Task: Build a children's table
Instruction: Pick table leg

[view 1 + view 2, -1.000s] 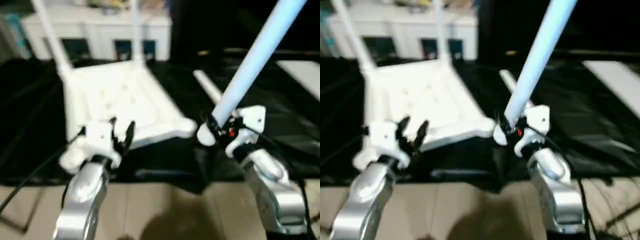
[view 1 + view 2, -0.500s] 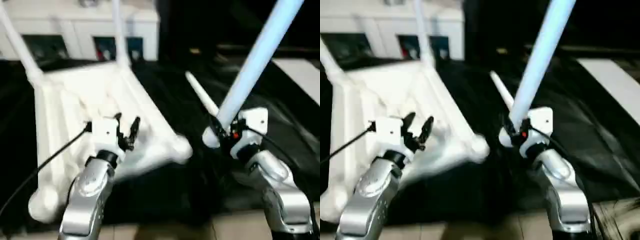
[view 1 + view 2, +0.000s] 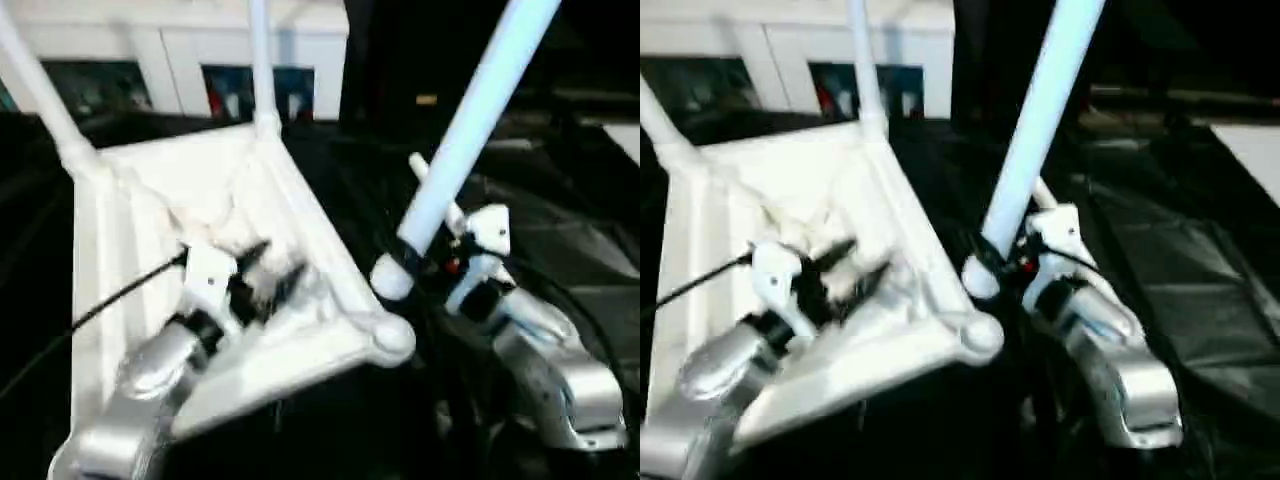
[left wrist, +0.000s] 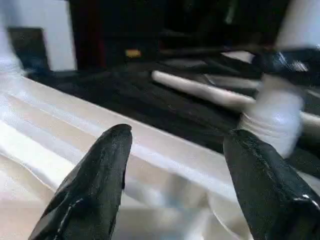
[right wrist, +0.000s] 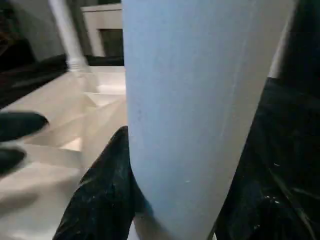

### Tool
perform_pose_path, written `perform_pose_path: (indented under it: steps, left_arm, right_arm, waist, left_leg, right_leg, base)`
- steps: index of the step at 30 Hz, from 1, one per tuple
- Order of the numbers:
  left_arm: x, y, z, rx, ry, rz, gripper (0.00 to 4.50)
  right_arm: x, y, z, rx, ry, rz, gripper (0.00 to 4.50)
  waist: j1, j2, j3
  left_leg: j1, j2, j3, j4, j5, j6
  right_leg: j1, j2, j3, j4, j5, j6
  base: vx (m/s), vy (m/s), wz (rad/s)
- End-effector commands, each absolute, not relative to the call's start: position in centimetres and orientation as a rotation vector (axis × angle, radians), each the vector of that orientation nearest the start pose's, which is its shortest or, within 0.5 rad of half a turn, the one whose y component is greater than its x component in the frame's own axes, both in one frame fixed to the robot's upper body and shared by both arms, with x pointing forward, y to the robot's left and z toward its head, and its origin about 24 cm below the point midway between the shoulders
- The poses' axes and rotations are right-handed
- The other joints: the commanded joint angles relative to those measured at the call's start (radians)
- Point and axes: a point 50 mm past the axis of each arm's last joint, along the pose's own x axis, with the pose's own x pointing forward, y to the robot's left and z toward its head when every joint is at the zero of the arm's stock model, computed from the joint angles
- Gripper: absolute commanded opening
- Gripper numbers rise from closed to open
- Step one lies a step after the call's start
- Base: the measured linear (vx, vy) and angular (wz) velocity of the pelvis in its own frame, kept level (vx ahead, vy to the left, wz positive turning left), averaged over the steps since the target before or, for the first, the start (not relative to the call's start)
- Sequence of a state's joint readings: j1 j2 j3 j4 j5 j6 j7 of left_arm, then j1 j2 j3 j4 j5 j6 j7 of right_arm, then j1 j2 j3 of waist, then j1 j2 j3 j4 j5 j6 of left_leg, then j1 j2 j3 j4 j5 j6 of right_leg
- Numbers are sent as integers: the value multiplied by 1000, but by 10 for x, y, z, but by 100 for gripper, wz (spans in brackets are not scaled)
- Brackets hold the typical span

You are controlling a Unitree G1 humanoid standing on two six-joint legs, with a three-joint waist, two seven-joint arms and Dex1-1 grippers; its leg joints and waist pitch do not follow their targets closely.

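The white tabletop (image 3: 130,250) lies upside down on a black surface, ribbed underside up. Two white legs (image 3: 260,60) stand in its far corner sockets. My right gripper (image 3: 428,252) is shut on a third leg (image 3: 470,110), which slants up to the right. That leg's flared end (image 3: 388,282) hangs just above the near right corner socket (image 3: 395,340). My left gripper (image 3: 272,268) is open over the underside, close to the right rim (image 4: 150,150), with nothing between its fingers (image 4: 95,195). A fourth leg (image 4: 200,90) lies loose on the black surface beyond the rim.
White cabinets (image 3: 180,50) stand at the back behind the tabletop. A black cable (image 3: 110,305) runs from my left wrist across the tabletop. Black sheeting (image 3: 580,250) covers the surface to the right.
The camera has tilted and closed in. My left gripper has reached further over the tabletop's underside. The held leg's flared end now sits closer to the near right corner socket.
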State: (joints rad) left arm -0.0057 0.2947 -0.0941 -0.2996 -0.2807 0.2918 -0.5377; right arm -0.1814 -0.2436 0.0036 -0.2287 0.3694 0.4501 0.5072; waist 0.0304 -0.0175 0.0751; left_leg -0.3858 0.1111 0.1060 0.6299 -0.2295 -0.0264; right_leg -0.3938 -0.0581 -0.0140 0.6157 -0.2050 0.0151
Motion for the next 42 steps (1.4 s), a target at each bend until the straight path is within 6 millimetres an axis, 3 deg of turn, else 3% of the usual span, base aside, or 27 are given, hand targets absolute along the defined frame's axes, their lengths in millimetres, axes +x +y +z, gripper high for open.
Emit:
perform_pose_path:
  steps: [1, 3, 4, 5, 6, 7, 9, 11, 12, 13, 17, 21, 26, 29, 35, 39, 42]
  left_arm:
    - [233, 125, 83, 50, 72, -852, 358]
    - [229, 118, 77, 77, 129, -958, 358]
    - [226, 115, 73, 94, 170, -1021, 358]
    - [224, 113, 71, 106, 198, -1061, 358]
    - [220, 110, 68, 117, 244, -1114, 358]
    - [217, 109, 63, 151, 286, -1156, 358]
    - [209, 104, 58, 178, 344, -1233, 358]
    - [210, 103, 56, 201, 368, -1213, 358]
    - [215, 104, 53, 240, 383, -1166, 358]
    - [218, 106, 51, 274, 396, -1133, 330]
    - [228, 110, 49, 319, 403, -1026, 301]
    - [220, 108, 52, 317, 456, -1045, 275]
    - [216, 106, 53, 298, 470, -1019, 232]
    - [219, 107, 57, 289, 454, -984, 219]
    - [228, 108, 70, 291, 377, -920, 167]
    - [228, 109, 73, 297, 383, -909, 136]
    - [227, 111, 74, 313, 385, -901, 126]
  right_arm:
    - [271, -144, 114, 92, 10, 674, 183]
    - [272, -145, 113, 77, 23, 687, 183]
    - [271, -146, 112, 67, 37, 700, 183]
    - [271, -146, 111, 61, 47, 708, 183]
    - [270, -147, 110, 46, 62, 724, 183]
    - [269, -147, 108, 38, 93, 752, 183]
    - [266, -148, 106, 2, 126, 789, 183]
    - [265, -149, 105, -3, 148, 807, 183]
    - [265, -150, 106, -18, 149, 815, 183]
    - [264, -150, 107, -33, 146, 821, 183]
    - [261, -150, 108, -52, 151, 826, 183]
    - [254, -147, 107, -51, 155, 836, 183]
    - [253, -145, 108, -53, 128, 820, 183]
    - [253, -143, 109, -44, 118, 810, 183]
    - [252, -144, 112, -39, 107, 793, 183]
    - [252, -144, 113, -51, 105, 790, 183]
    - [252, -142, 114, -45, 97, 783, 183]
  waist:
    - [-3, 9, -28]
    - [-2, 4, -17]
    - [-1, 3, -15]
    - [2, 5, -12]
    - [0, 3, -11]
    - [0, 5, -10]
    - [-2, 4, -8]
    - [-3, 4, -7]
    - [-4, 5, -7]
    - [-4, 3, -8]
    - [-2, -2, -9]
    - [0, -2, -13]
    - [-1, 2, -13]
    - [0, 3, -7]
    - [1, -1, 11]
    - [2, -4, 17]
    - [3, 1, 16]
  left_leg:
    - [32, 97, -11, -106, -272, 24]
    - [42, 100, 5, -110, -337, -12]
    - [42, 101, 7, -113, -347, -22]
    - [48, 103, 13, -116, -360, -41]
    - [44, 103, 12, -118, -360, -47]
    - [35, 103, 11, -122, -333, -53]
    - [31, 104, 11, -123, -307, -48]
    - [31, 104, 15, -120, -288, -40]
    - [24, 105, 14, -119, -253, -31]
    - [27, 107, 17, -117, -232, -21]
    - [24, 105, 23, -114, -169, 7]
    - [20, 102, 26, -113, -98, 37]
    - [21, 106, 28, -109, -61, 58]
    - [22, 106, 31, -111, -92, 60]
    - [26, 111, 35, -123, -190, 14]
    - [26, 112, 35, -125, -172, 7]
    - [25, 113, 34, -122, -113, 13]
  right_leg:
    - [35, -75, 36, -73, -200, -232]
    - [20, -78, 44, -88, -348, -202]
    - [21, -80, 44, -91, -390, -187]
    - [13, -79, 47, -95, -431, -166]
    - [16, -79, 47, -95, -441, -158]
    - [20, -81, 47, -93, -424, -148]
    - [24, -80, 47, -90, -391, -147]
    - [23, -82, 50, -90, -370, -162]
    - [29, -84, 50, -87, -335, -175]
    - [28, -82, 49, -87, -305, -184]
    - [34, -81, 48, -85, -258, -203]
    - [38, -77, 45, -77, -163, -219]
    - [38, -76, 43, -71, -73, -258]
    - [34, -74, 43, -77, -106, -261]
    - [23, -77, 47, -92, -284, -216]
    - [20, -77, 48, -92, -280, -199]
    - [21, -75, 47, -82, -168, -213]
  base:
    - [-63, -19, 10]
    - [-63, -17, 11]
    - [-61, -13, 8]
    - [-61, -13, 8]
    - [-52, -9, 2]
    - [0, 0, 0]
    - [0, 0, 0]
    - [0, 0, 0]
    - [0, 0, 0]
    - [0, 0, 0]
    - [0, 0, 0]
    - [0, 0, 0]
    - [0, 0, 0]
    - [0, 0, 0]
    - [0, 0, 0]
    - [0, 0, 0]
    - [0, 0, 0]
